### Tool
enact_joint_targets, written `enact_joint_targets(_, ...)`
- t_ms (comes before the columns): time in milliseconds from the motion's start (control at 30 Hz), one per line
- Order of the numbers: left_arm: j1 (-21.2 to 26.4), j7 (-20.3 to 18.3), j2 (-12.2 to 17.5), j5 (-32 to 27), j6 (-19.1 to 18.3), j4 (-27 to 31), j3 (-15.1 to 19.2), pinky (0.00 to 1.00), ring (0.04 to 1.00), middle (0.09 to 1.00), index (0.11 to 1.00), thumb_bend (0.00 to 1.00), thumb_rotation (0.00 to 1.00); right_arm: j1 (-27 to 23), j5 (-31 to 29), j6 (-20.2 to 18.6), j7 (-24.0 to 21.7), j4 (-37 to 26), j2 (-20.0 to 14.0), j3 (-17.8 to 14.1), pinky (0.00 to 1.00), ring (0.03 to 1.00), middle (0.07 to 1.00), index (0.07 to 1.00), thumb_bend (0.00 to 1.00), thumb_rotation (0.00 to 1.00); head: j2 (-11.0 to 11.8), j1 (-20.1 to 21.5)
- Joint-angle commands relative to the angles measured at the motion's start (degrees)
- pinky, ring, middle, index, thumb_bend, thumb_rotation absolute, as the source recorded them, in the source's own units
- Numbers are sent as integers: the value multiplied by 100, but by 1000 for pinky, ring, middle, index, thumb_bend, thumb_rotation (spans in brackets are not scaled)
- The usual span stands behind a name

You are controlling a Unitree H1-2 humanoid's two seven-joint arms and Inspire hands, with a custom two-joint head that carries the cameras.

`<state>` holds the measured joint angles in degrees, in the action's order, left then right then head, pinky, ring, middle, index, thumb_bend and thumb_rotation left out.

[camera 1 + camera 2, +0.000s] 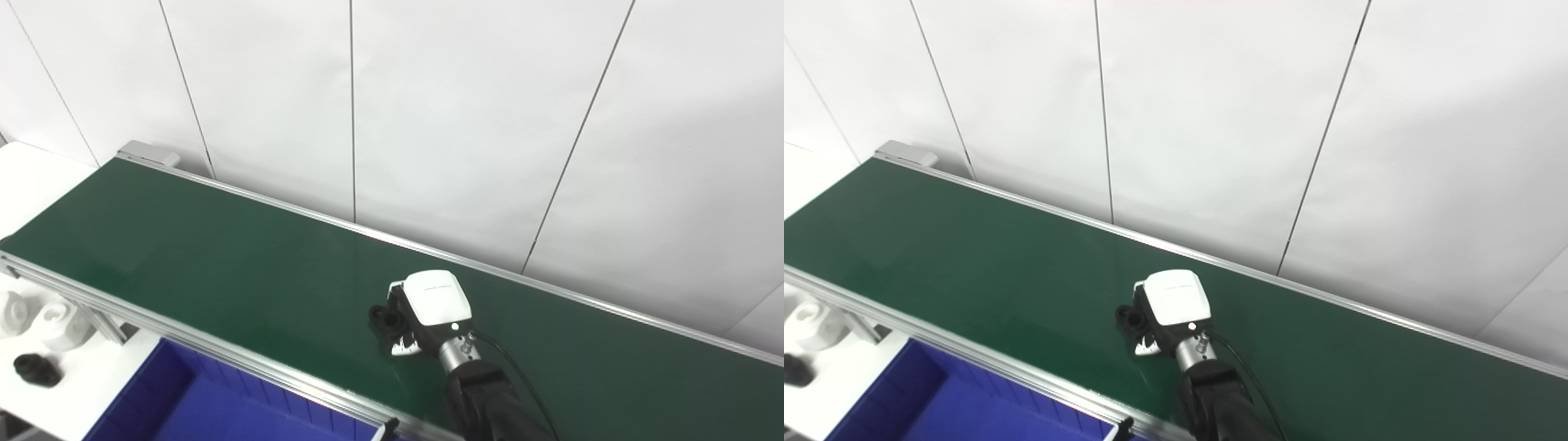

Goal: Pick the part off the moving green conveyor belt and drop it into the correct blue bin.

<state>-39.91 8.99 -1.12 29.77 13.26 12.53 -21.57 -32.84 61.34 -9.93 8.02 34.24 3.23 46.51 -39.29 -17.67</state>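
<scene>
Left eye view: right hand (422, 312) at lower centre, fingers wrapped on the black part (384, 318), just over the green conveyor belt (214, 257). Blue bin (184, 398) bottom left.
Right eye view: same grasp; left hand unseen.

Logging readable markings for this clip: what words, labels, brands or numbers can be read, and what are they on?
Back of the right hand: one short line of faint grey print, too small and blurred to read.
Nothing readable on the green conveyor belt, the blue bin or the black part.
</scene>
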Motion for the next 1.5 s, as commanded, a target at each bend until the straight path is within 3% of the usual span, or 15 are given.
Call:
enact_joint_targets(0, -564, 88, -754, 75, 250, 682, -1122, 811, 935, 969, 1000, 543, 1000, 90, 107, -11, -276, 318, -169, 151, 117, 194, 299, 486, 518, 115, -2, 0)
enact_joint_targets(200, -556, 46, -710, -9, 122, 761, -1127, 812, 939, 970, 1000, 569, 1000, 115, -14, -89, -328, 272, -120, 79, 123, 200, 302, 487, 518, 115, -31, 47)
enact_joint_targets(233, -552, 45, -705, -14, 103, 771, -1130, 815, 938, 967, 1000, 570, 995, 126, -24, -121, -343, 258, -103, 65, 140, 222, 401, 486, 526, 47, -42, 63)
enact_joint_targets(333, -532, 40, -672, -40, 60, 786, -1148, 811, 932, 968, 1000, 572, 988, 159, -44, -181, -384, 200, -79, 41, 164, 251, 466, 486, 531, 3, -53, 79)
enact_joint_targets(567, -487, 6, -611, -169, 18, 827, -1124, 840, 943, 967, 1000, 594, 988, 309, -187, -24, -142, 18, -144, -74, 163, 240, 471, 485, 531, 0, -103, 297)
enact_joint_targets(700, -444, -2, -586, -320, 74, 832, -1085, 837, 920, 972, 1000, 546, 969, 461, -379, 26, -135, -344, -183, -225, 144, 213, 470, 485, 531, 0, -158, 530)
enact_joint_targets(767, -413, -14, -551, -398, 88, 868, -1039, 839, 918, 970, 1000, 536, 967, 563, -441, 11, -274, -732, -261, -286, 139, 204, 470, 485, 530, 0, -202, 779)
enact_joint_targets(867, -369, -55, -472, -573, 90, 921, -953, 833, 914, 966, 1000, 663, 982, 741, -438, 11, -396, -1378, -466, -369, 131, 194, 470, 484, 529, 0, -243, 977)
enact_joint_targets(967, -295, -85, -351, -763, 74, 1013, -844, 844, 921, 969, 1000, 710, 984, 924, -399, -102, -660, -2040, -659, -483, 131, 192, 470, 487, 527, 0, -313, 1320)
enact_joint_targets(1100, -172, -81, -229, -921, 105, 1105, -696, 873, 912, 963, 1000, 738, 995, 1286, -327, -109, -980, -2970, -986, -667, 149, 208, 470, 487, 526, 0, -400, 1661)
enact_joint_targets(1300, 57, -296, -93, -1512, -91, 1267, -501, 979, 946, 998, 1000, 738, 1000, 2055, -20, -280, -1909, -4702, -1473, -1006, 158, 225, 471, 487, 525, 0, -562, 2241)
enact_joint_targets(1467, 156, -470, 5, -1728, -290, 1402, -432, 1000, 956, 1000, 1000, 731, 1000, 2695, 266, -245, -2452, -5701, -1603, -1324, 168, 246, 472, 487, 526, 0, -727, 2711)
